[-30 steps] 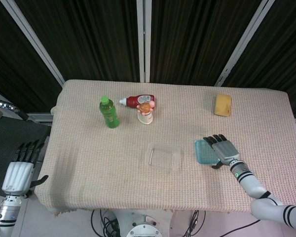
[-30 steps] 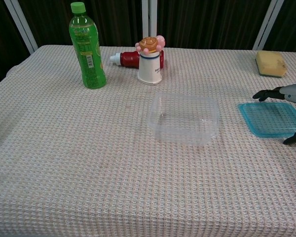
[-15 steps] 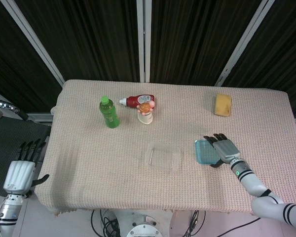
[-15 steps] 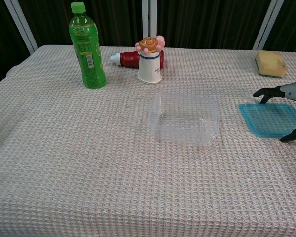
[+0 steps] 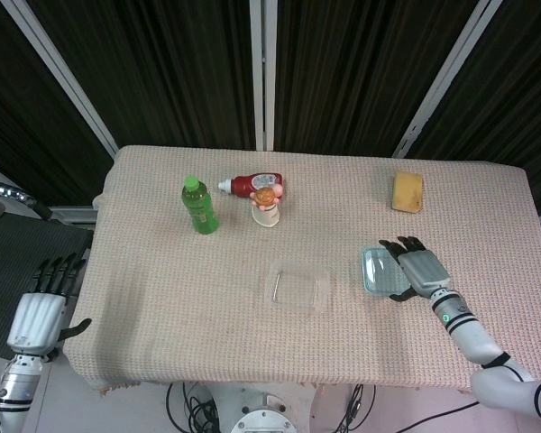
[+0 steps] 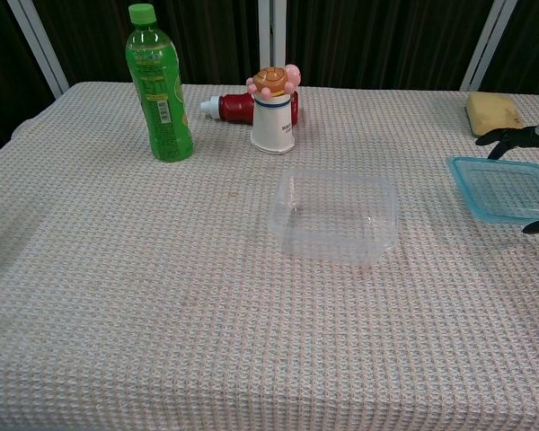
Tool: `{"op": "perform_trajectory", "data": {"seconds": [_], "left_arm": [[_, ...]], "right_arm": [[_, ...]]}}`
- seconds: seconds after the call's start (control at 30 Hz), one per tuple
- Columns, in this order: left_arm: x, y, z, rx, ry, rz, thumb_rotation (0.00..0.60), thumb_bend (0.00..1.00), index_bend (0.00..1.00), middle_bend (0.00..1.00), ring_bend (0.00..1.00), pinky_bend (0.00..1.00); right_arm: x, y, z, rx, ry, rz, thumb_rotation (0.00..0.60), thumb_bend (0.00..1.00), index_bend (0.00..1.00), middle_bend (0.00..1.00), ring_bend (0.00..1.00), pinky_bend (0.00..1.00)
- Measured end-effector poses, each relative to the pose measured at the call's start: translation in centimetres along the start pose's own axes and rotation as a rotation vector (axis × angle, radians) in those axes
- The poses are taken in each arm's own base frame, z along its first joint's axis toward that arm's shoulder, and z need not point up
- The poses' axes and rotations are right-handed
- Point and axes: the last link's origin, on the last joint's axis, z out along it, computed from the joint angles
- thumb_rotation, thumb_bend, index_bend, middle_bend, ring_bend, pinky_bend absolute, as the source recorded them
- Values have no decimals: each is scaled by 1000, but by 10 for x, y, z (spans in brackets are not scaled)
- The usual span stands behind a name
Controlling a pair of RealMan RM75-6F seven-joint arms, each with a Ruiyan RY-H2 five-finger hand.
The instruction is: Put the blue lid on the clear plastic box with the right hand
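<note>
Head view, lid: flat blue rectangular plastic lid (image 5: pixel 377 271) sits at the right of the table, well apart from the box, and appears raised off the cloth.
Chest view, lid: same lid (image 6: pixel 507 189) shows tilted, upper face toward the camera, at the right frame edge.
Right hand: right hand (image 5: pixel 417 271) grasps the lid, fingers at its far edge and thumb at its near edge.
Box: clear rectangular plastic box (image 5: pixel 298 287) stands open and upright near table centre, nothing inside.
Step in hand: judged as lid picked up, carry toward the box not yet made.
Next move: calls for a leftward carry, levelling the lid, squaring its corners over the rim, then pressing down.
Left hand: left hand (image 5: pixel 41 307) hangs off the table's left edge, fingers apart, holding nothing.
Surroundings: green plastic bottle (image 5: pixel 198 206), red sauce bottle (image 5: pixel 252 185) lying flat, small white cup with toy topping (image 5: pixel 266 207), yellow sponge (image 5: pixel 408 191), all on the woven-cloth table (image 5: pixel 162 289).
</note>
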Motion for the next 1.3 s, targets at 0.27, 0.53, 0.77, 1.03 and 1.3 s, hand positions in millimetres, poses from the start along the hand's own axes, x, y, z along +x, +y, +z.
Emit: {"op": "perform_trajectory", "data": {"seconds": [0.27,0.53,0.77,1.03,1.3], "left_arm": [[2,-2,-4,6,6,-1,600,0,58,0,0,0],[-2,-5,-6,4,4,-14,600,0,58,0,0,0],[-6,-13,-10,22,-2,-29,600,0,58,0,0,0],[-7,-17,-14,38,-4,-35,600,0,58,0,0,0],[-8,-14,-12,33,-14,-36,600,0,58,0,0,0]], "right_arm": [[22,-46,-16,121,33,78,600,155,48,337,0,0],[37,-107,-20,226,11,114,600,155,55,337,0,0],[30,-165,-15,318,-44,119,600,186,82,337,0,0],[24,-197,-25,450,-71,164,600,205,106,355,0,0],[10,-204,-40,586,-170,243,600,202,125,372,0,0]]}}
